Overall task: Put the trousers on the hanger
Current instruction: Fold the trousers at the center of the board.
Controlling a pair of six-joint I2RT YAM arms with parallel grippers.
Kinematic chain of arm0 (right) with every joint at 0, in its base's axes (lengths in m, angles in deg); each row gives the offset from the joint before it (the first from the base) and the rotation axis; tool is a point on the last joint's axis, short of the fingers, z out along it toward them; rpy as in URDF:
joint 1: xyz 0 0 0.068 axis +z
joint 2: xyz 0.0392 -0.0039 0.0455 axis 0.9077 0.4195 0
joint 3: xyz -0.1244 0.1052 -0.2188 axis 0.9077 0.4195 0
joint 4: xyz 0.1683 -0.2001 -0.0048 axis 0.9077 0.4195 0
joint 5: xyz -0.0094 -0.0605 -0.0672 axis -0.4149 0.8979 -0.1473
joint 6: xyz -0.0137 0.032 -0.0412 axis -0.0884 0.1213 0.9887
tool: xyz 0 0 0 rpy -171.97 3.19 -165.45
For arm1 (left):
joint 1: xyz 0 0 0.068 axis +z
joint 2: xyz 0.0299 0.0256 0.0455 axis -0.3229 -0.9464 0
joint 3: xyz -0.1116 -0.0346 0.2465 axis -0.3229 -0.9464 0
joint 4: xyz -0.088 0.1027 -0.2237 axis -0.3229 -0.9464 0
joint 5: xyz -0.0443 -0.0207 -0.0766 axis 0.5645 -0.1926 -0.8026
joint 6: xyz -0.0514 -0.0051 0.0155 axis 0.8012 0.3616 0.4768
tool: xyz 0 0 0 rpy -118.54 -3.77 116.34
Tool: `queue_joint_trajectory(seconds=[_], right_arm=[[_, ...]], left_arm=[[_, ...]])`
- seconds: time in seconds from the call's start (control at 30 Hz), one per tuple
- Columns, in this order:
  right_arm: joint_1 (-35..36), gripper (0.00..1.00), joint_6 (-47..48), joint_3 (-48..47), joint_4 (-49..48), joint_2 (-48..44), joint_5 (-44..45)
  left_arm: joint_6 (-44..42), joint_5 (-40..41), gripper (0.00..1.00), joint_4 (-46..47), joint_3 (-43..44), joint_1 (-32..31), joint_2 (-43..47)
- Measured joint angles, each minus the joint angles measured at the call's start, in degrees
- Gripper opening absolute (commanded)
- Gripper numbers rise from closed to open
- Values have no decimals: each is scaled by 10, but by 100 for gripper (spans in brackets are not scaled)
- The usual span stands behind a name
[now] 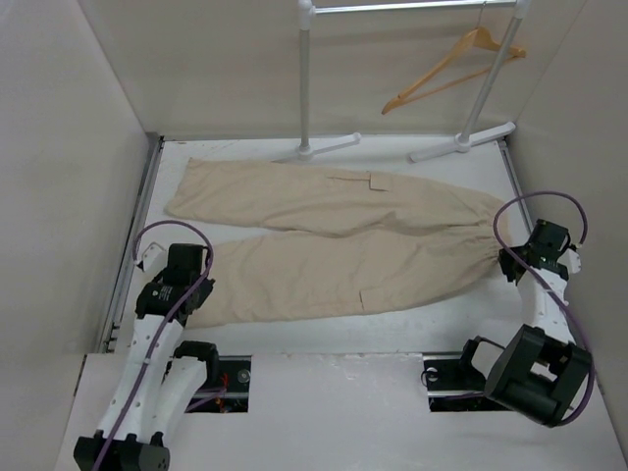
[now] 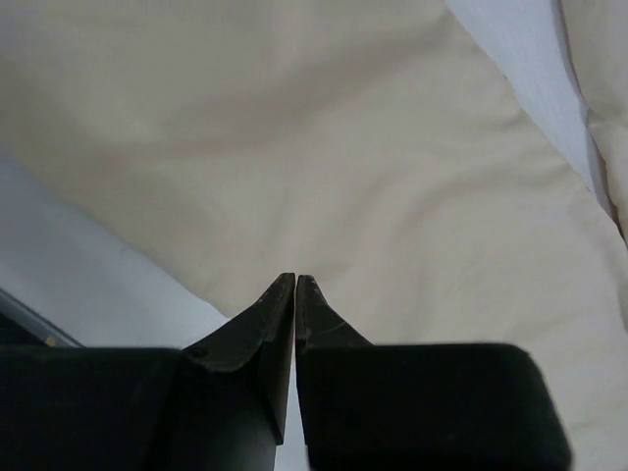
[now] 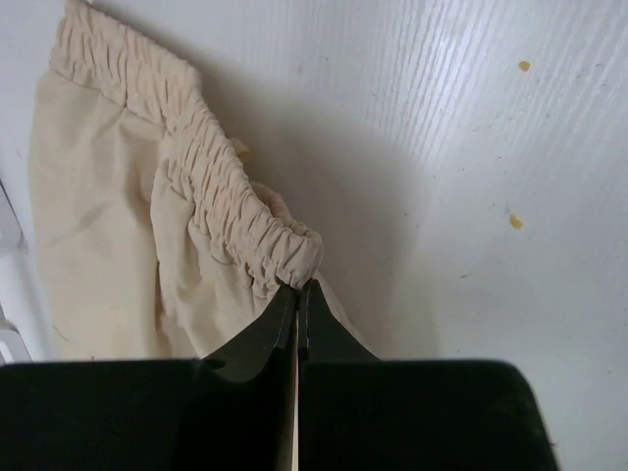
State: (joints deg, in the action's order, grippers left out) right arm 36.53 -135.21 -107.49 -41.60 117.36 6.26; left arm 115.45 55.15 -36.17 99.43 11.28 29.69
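The beige trousers (image 1: pixel 334 235) lie flat across the table, legs pointing left and the gathered waist on the right. My right gripper (image 1: pixel 509 261) is shut on the near corner of the elastic waistband (image 3: pixel 211 186), with cloth bunched at its tips (image 3: pixel 299 287). My left gripper (image 1: pixel 199 282) is shut just above the cuff end of the near leg (image 2: pixel 373 177); no cloth shows between its tips (image 2: pixel 295 278). The orange-tan wooden hanger (image 1: pixel 453 67) hangs from the rack's top bar at the back right, apart from both grippers.
The white rack stands behind the trousers, with poles (image 1: pixel 306 78) (image 1: pixel 491 83) and feet (image 1: pixel 329 147) (image 1: pixel 461 142) on the table's far edge. Beige walls close in the left, back and right sides. Bare white table (image 3: pixel 491 196) lies to the right of the waistband.
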Motion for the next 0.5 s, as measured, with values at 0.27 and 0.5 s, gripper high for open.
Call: queue_joint_trajectory(seconds=[0.27,0.5], right_arm=[[84,0,-21,-9,-8,66,9],[108,0,-25,-20,-35,124,2]], left_arm=[[23,4,64,-103,16,144,66],[49,-2,67,-98,12,315,7]])
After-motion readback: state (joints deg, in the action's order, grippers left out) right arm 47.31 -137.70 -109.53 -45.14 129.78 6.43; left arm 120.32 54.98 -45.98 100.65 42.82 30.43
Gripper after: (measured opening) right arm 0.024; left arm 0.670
